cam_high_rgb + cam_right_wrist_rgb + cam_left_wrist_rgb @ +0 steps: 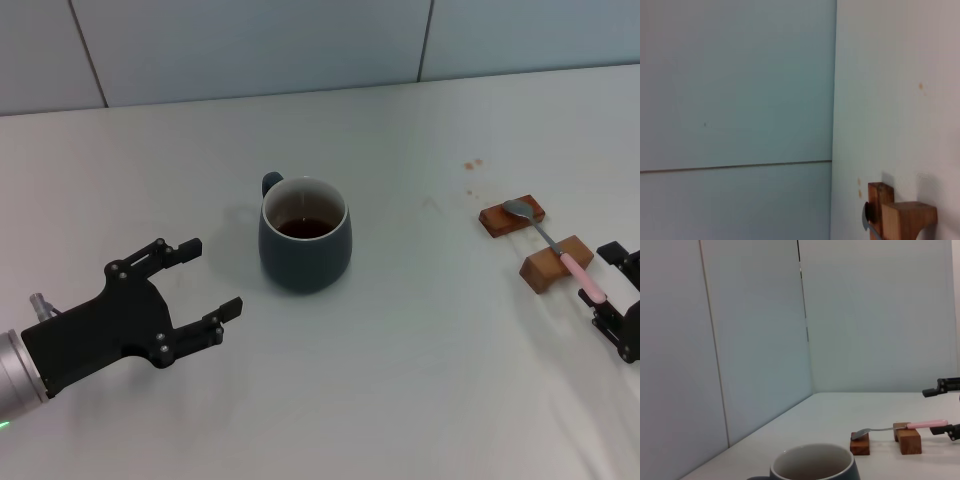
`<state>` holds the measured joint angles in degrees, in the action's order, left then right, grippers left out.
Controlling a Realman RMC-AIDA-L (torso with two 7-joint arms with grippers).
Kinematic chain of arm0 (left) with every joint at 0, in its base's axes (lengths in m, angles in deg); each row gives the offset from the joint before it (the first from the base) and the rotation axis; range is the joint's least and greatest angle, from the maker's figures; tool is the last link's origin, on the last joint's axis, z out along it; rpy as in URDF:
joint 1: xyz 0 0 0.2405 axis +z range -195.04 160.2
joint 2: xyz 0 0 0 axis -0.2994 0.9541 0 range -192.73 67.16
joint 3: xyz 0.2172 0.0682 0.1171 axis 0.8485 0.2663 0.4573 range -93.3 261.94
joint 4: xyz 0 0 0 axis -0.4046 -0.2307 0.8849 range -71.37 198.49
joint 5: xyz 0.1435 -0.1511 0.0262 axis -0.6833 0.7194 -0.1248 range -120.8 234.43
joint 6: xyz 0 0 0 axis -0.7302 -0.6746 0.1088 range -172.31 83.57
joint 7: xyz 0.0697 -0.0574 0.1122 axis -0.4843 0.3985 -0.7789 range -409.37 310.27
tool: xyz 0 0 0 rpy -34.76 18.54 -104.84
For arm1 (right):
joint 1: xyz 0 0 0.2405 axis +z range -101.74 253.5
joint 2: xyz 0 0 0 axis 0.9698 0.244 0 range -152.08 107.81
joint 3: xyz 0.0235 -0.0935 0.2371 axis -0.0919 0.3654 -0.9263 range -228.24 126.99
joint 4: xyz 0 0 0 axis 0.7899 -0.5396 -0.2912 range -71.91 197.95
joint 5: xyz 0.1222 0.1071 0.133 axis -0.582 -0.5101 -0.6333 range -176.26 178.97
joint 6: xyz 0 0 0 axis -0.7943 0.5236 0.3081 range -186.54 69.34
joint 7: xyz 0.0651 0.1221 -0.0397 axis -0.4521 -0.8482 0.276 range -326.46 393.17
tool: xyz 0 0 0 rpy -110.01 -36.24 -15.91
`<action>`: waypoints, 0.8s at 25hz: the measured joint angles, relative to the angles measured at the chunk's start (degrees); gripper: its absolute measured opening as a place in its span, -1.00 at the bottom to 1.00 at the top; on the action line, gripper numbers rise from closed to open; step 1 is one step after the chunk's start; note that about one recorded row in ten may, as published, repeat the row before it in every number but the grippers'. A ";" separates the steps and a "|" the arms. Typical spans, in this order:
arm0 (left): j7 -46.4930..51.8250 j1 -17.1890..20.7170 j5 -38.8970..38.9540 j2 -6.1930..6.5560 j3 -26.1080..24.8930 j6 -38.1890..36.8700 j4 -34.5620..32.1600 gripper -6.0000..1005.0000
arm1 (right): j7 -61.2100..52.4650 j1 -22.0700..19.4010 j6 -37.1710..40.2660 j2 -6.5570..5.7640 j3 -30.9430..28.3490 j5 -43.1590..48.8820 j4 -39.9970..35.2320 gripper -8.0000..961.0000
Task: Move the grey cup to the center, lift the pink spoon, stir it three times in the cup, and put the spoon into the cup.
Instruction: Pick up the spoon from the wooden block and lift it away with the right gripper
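Left gripper (200, 282), nearest the head camera, hangs low with fingers spread wide and empty, near but clear of the grey cup (305, 240), which stands mid-table holding dark liquid. The pink spoon (558, 250) bridges 2 wooden blocks (512, 215) at the right; the right gripper (612, 290), fingers parted, brackets its handle end. The spoon pickup appears in hand: next, closing on the handle and lifting level.
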<state>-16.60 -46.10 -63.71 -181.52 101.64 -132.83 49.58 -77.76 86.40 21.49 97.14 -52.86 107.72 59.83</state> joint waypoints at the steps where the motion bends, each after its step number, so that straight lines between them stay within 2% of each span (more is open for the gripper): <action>1: -0.06 -0.05 -0.09 0.00 0.00 -0.05 0.00 0.61 | 0.00 0.02 -0.11 -0.01 0.01 0.00 0.18 0.30; 7: -0.47 -0.06 -0.21 0.00 0.00 -0.06 0.00 0.61 | -0.19 0.40 -1.27 -0.07 0.70 0.00 0.47 0.29; 12: -0.51 -0.06 -0.23 0.00 0.03 -0.09 0.00 0.61 | -0.39 0.73 -2.53 -0.02 1.35 0.00 0.89 -0.07; 20: -0.97 0.48 -0.23 0.14 0.09 -0.88 -0.21 0.61 | 0.96 0.06 -2.24 0.10 0.91 -0.58 1.26 -0.40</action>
<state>-17.57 -45.62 -63.95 -181.38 101.73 -133.70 49.38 -76.80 86.46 19.25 97.23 -51.95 107.14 61.09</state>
